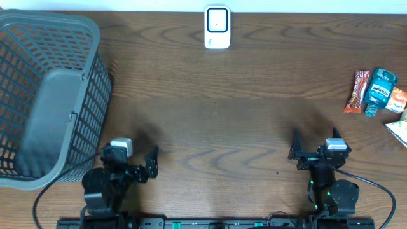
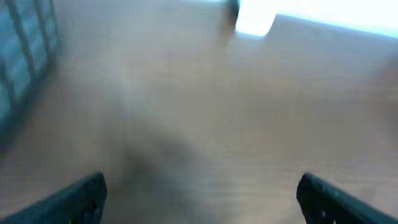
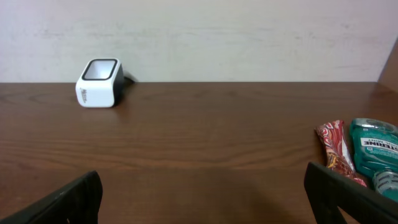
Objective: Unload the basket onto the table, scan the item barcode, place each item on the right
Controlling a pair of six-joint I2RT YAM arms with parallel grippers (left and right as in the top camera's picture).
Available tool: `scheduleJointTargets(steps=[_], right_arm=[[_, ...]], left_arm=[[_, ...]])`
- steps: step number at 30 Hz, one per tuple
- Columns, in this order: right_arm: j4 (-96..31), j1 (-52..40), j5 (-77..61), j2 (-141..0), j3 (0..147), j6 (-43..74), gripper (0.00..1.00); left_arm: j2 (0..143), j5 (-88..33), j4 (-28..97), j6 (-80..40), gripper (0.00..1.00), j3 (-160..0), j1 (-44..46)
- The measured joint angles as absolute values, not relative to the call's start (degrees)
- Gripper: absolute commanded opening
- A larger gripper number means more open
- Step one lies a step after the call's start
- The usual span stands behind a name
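A white barcode scanner (image 1: 217, 27) stands at the table's far edge, in the middle; it also shows in the right wrist view (image 3: 99, 83) and as a blur in the left wrist view (image 2: 255, 18). The items lie at the far right: a teal mouthwash bottle (image 1: 379, 89) (image 3: 375, 149), a red snack wrapper (image 1: 357, 91) (image 3: 336, 149) and an orange packet (image 1: 397, 100). My left gripper (image 1: 152, 162) (image 2: 199, 186) is open over bare wood near the front left. Near the front right my right gripper (image 1: 316, 141) (image 3: 202, 186) is open and holds nothing.
A large grey plastic basket (image 1: 95, 95) fills the left side of the table, its wall close to my left arm; it shows blurred in the left wrist view (image 2: 25, 56). A white packet (image 1: 399, 130) lies at the right edge. A pale wall backs the table.
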State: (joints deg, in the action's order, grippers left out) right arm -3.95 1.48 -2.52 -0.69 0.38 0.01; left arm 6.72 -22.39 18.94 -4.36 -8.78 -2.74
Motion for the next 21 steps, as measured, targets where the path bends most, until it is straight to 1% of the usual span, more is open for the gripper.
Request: scheduleJointTargets(steps=[2,7,10,17,21], right_arm=[[-3.95,1.48,-2.5,-0.69,0.38,0.01,0.99],[-3.99,1.48,-2.5,-0.67,0.38,0.01,0.99],[-3.97,1.48,-2.48,-0.69,0.38,0.01,0.99],[-3.97,1.48,-2.48,-0.69,0.38,0.01,0.99],[-3.97,1.48,-2.46,-0.69,0.38,0.01,0.99]], left_arm=[[4.08,-21.65,11.66,-5.58,0.98,-7.01,-1.02],[0.84,-18.74,2.79,-6.44,0.98,-2.35,0.89],[0.69,-16.03,2.02,-6.63,0.98,-1.93,1.23],[0.69,-5.32,2.9,-6.59,0.98,-1.89,2.74],[0.69,-3.11,3.03,-5.98,0.98,-1.87,2.74]])
